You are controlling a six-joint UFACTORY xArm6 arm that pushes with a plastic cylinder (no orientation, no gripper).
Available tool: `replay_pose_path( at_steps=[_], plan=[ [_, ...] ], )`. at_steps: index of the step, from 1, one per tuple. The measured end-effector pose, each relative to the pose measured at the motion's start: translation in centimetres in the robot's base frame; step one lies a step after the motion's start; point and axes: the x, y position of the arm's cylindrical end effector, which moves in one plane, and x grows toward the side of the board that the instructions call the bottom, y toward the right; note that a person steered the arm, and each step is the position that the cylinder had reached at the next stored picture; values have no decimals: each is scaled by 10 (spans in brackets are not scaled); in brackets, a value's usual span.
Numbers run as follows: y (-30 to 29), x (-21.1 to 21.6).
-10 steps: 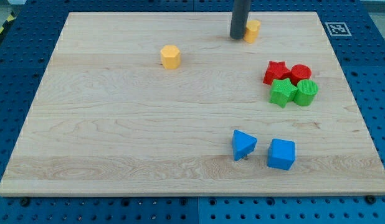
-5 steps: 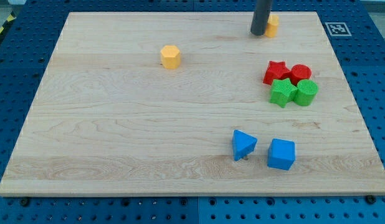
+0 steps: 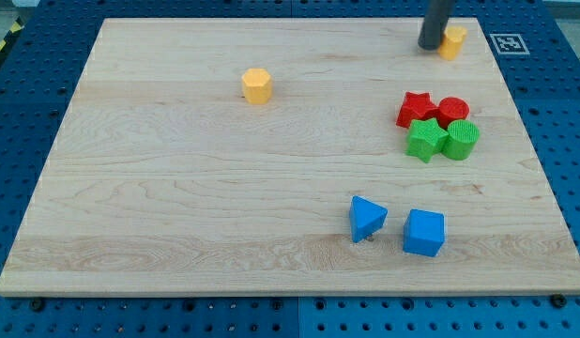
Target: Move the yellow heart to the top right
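Note:
The yellow heart (image 3: 452, 41) lies near the board's top right corner. My tip (image 3: 430, 46) is at the heart's left side, touching it. The dark rod rises from there out of the view's top. A yellow hexagon block (image 3: 257, 85) sits at the upper left of the middle.
A red star (image 3: 416, 109), a red cylinder (image 3: 452, 111), a green star (image 3: 426, 139) and a green cylinder (image 3: 463, 139) cluster at the right. A blue triangle (image 3: 367, 218) and a blue cube (image 3: 424, 232) lie at the lower right. A marker tag (image 3: 507, 43) sits beyond the board's (image 3: 177, 188) top right corner.
My tip has slid to the right along the top edge, and the yellow heart has moved right with it, from top centre to near the top right corner.

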Motion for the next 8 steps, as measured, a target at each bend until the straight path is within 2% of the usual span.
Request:
replay_pose_path(
  at_steps=[1, 2, 4, 5, 6, 8],
  plan=[
    [22, 38],
    [51, 49],
    [44, 30],
    [25, 1],
    [29, 5],
    [-6, 5]
  ],
)
